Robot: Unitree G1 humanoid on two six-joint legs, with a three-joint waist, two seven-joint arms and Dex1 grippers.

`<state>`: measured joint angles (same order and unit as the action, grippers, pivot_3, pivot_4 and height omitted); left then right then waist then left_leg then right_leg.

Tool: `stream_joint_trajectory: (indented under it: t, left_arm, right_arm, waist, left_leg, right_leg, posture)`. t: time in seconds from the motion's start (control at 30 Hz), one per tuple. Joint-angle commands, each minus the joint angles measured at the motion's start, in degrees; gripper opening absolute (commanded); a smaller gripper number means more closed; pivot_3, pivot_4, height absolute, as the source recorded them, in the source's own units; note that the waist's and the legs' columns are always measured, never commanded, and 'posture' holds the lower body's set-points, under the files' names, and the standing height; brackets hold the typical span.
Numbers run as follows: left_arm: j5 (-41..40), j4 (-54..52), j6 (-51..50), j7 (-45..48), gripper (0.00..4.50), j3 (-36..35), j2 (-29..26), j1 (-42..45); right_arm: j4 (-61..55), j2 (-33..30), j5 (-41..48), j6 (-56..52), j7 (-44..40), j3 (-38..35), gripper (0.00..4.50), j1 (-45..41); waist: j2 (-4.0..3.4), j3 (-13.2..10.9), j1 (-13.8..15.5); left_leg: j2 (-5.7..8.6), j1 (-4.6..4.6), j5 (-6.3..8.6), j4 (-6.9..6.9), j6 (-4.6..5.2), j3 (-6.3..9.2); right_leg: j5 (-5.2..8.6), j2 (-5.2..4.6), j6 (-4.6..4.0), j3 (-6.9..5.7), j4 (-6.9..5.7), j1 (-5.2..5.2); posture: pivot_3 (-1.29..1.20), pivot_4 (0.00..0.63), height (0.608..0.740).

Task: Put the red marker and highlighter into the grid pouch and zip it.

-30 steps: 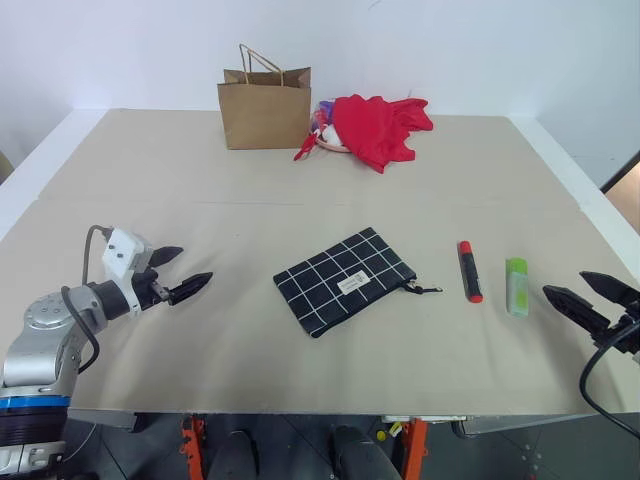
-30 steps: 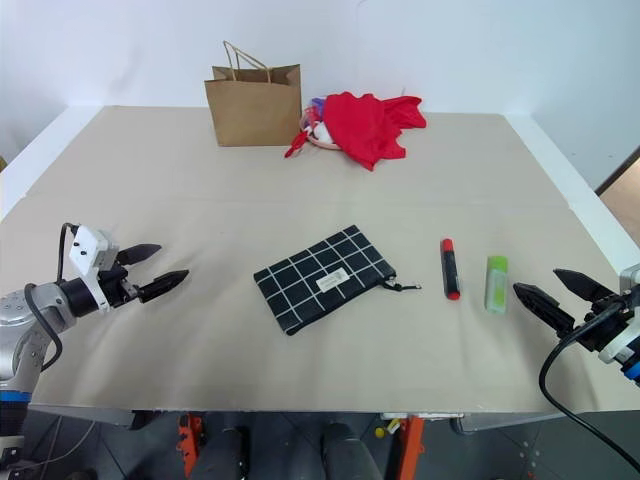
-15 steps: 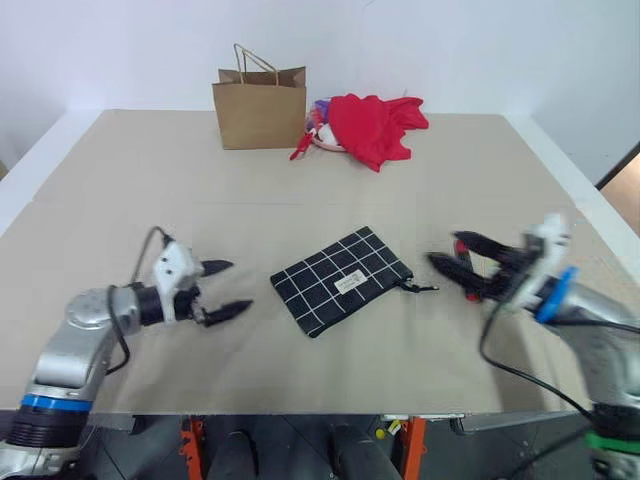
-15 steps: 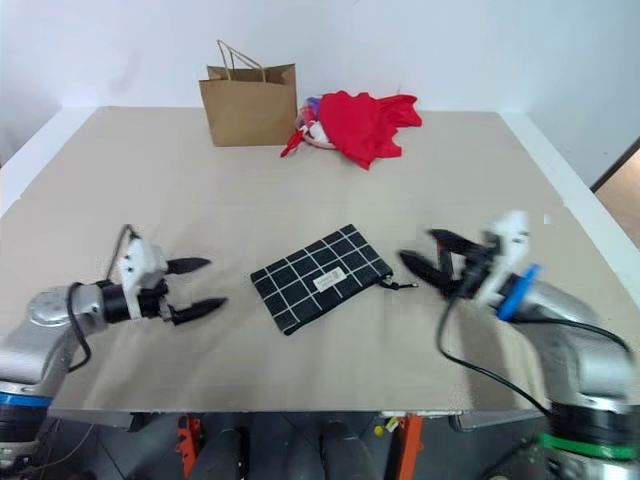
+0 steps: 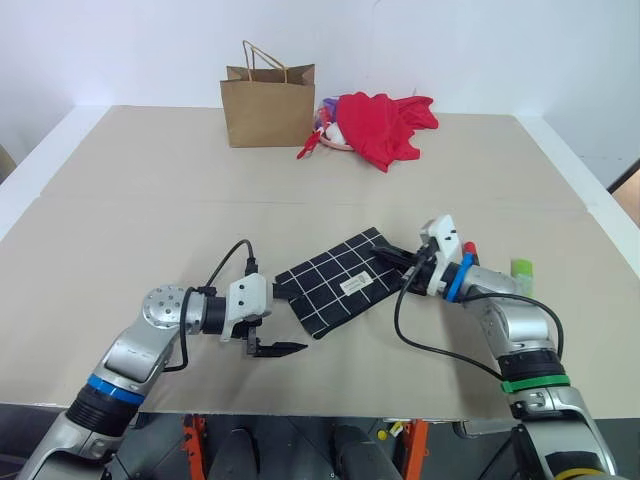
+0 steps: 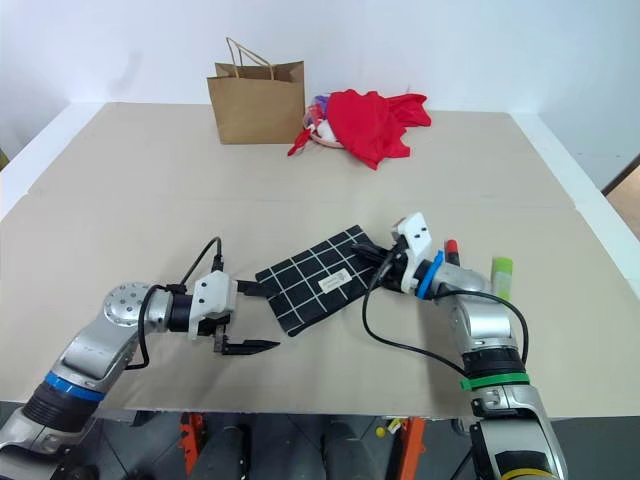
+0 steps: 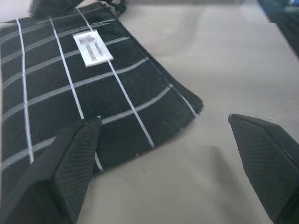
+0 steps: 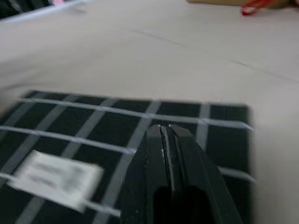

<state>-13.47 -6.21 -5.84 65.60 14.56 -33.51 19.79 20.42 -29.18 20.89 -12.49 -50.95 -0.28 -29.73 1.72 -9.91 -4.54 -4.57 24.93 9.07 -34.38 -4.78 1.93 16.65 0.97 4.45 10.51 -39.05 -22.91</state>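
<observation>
A brown paper bag stands upright at the far side of the table. Just beside it lies a red cloth heap, with something pale and pinkish tucked against it.

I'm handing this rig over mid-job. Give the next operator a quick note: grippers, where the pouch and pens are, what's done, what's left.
Left gripper: open, straddling the near-left corner of the grid pouch.
Right gripper: shut, at the pouch's zipper end; whether it pinches the pull is unclear.
Red marker and highlighter: on the table, right of the pouch, behind the right arm.
Done: nothing packed.
Left: open the pouch, load both pens, zip it.
</observation>
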Motion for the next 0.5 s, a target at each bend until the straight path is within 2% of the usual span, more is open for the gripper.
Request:
stream_joint_trajectory:
  t: [0.03,0.5]
  left_arm:
    - [2.40,0.73,5.00,-0.30,4.50,0.93,0.77,0.72]
    - [13.67,7.23,19.79,-6.61,4.50,4.17,4.55,2.64]
  right_arm:
    - [0.80,-1.15,-1.07,3.14,-1.28,-1.69,0.02,-0.76]
    - [-0.46,2.33,-2.75,4.15,0.73,-1.29,0.02,0.06]
  waist:
    - [-0.01,0.00,-0.08]
    - [-0.06,0.02,-0.16]
  left_leg:
    - [0.00,0.00,0.00,-0.01,0.00,0.00]
    - [0.00,-0.18,-0.03,-0.06,0.02,0.01]
  right_leg:
    - [0.00,0.00,0.00,0.00,0.00,0.00]
    - [-0.07,0.01,0.00,0.00,-0.04,0.18]
  posture:
    - [0.00,0.150,0.740]
    - [0.00,0.150,0.740]
